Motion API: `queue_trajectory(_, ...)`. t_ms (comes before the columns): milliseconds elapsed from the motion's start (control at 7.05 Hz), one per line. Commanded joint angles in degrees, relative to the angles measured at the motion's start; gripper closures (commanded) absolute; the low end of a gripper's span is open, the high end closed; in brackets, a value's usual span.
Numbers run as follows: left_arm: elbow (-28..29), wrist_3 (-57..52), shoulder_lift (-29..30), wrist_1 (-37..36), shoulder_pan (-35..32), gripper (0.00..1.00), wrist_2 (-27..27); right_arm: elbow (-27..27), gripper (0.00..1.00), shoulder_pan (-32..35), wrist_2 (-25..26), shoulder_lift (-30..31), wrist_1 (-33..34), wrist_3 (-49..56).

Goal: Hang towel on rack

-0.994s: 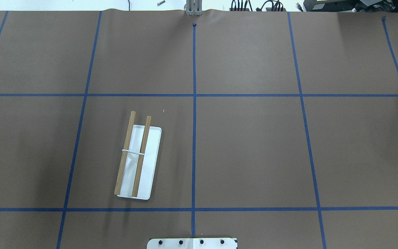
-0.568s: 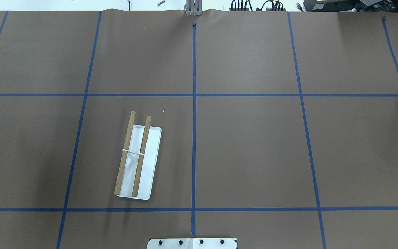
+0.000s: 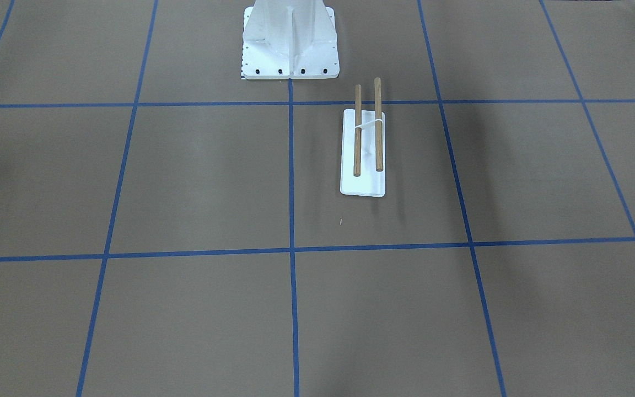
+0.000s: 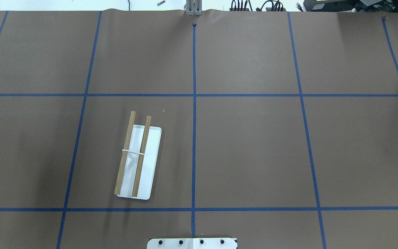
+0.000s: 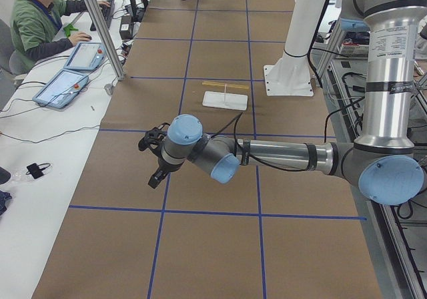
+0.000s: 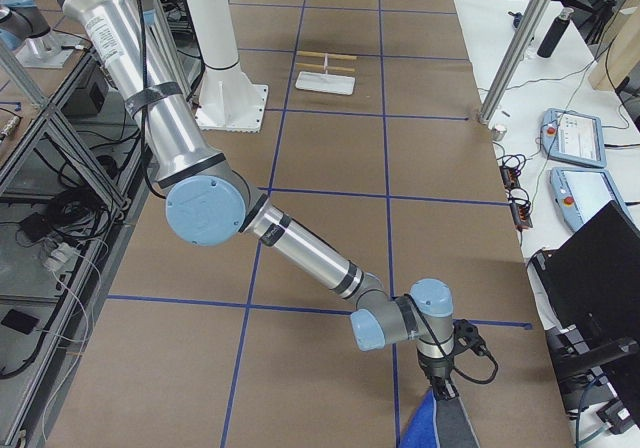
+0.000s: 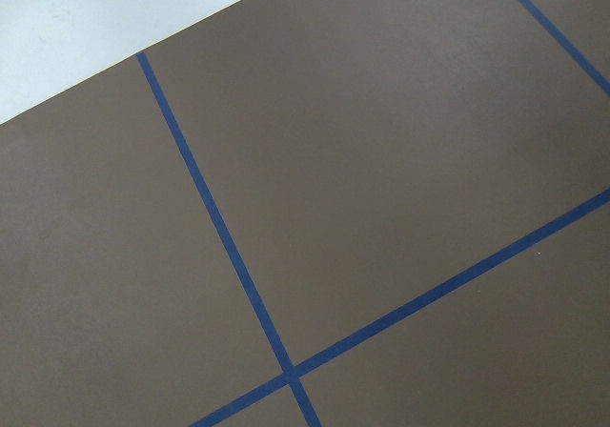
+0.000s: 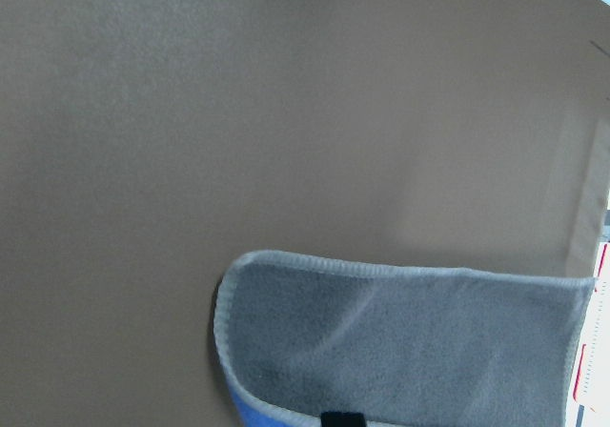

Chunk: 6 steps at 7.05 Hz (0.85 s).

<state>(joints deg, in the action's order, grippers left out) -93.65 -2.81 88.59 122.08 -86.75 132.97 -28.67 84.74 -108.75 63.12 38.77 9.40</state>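
Towel (image 8: 400,341): soft, light, floppy; best held by edge. Pinched in right pincer (image 6: 443,393), far from rack (image 4: 137,157). Left pincer (image 5: 155,177): empty; cannot tell whether open or closed.

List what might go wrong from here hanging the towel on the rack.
The bright blue cloth towel is at the right gripper, far from the small white-based rack with two wooden dowels; over that long carry it may slip or swing.
The towel curls, grey underside showing, so it may land bunched.
The rack sits skewed to the blue tape grid; a misaligned approach could nudge it.
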Motion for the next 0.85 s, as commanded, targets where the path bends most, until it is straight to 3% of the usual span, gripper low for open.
queue_trajectory(0,-0.05,0.00,0.00,0.00,0.00,0.02,-0.08,-1.30,0.87,1.49,-2.34,-0.72,1.66,0.36)
queue_trajectory(142,0.22,0.00,0.09,0.00,0.00,0.02,-0.08,-1.30,0.15,0.27,-1.47,-0.81,2.10,-0.25)
queue_trajectory(284,0.31,0.00,0.09,0.00,0.00,0.02,-0.08,-1.21,0.01,-1.57,1.41,-1.07,2.10,-1.13)
queue_trajectory(710,0.31,0.00,0.09,0.00,0.00,0.02,-0.17,-1.13,0.01,-5.27,6.16,-0.64,1.84,-3.25)
